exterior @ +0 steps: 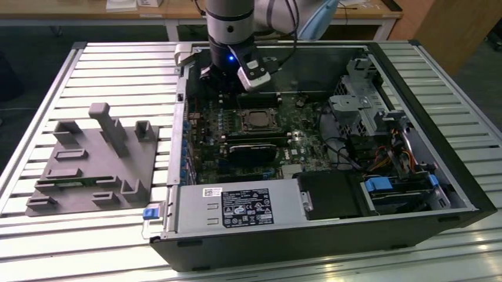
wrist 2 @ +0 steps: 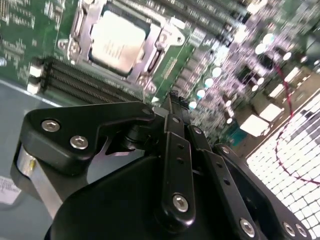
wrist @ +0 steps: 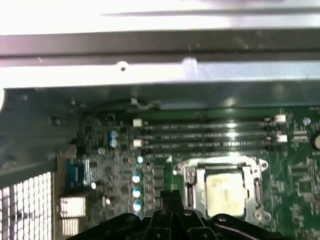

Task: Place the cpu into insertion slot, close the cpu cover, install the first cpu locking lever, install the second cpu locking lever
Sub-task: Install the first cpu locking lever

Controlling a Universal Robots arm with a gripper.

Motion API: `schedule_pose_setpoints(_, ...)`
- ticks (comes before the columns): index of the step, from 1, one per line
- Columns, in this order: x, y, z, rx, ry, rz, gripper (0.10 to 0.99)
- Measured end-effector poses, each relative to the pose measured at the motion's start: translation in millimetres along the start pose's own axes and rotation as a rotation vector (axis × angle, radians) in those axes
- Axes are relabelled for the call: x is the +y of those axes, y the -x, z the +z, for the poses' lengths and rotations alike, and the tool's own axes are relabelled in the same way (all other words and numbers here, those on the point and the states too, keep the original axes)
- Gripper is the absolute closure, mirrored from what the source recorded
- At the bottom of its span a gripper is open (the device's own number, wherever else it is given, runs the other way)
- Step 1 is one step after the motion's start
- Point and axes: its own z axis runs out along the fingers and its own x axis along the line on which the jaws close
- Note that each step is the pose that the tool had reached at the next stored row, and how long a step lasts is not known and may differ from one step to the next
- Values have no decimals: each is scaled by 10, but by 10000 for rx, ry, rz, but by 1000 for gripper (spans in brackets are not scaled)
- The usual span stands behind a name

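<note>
Above the motherboard (exterior: 302,126) beside the seated cpu (wrist 2: 116,42), the arm (exterior: 230,23) points straight down, tool (wrist 2: 172,98) closed empty.

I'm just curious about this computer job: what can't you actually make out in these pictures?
- Whether the cpu is locked in: the parts around it are too small to tell in the exterior view.
- One socket edge: covered by the end effector in the first wrist view.
- Board behind the arm: hidden in the exterior view.
</note>
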Motion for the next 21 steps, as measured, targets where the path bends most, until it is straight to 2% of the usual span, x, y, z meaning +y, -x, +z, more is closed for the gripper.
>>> schedule_pose_setpoints(4, -3, -34, 5, 22, 366, 11, 980)
schedule_pose_setpoints(10, -6, -77, 12, 57, 987, 27, 980)
schedule_pose_setpoints(12, -7, -87, 13, 68, 1157, 34, 980)
schedule_pose_setpoints(14, -7, -91, 14, 72, 1236, 36, 980)
schedule_pose_setpoints(21, -6, -74, 15, 72, 1238, 35, 980)
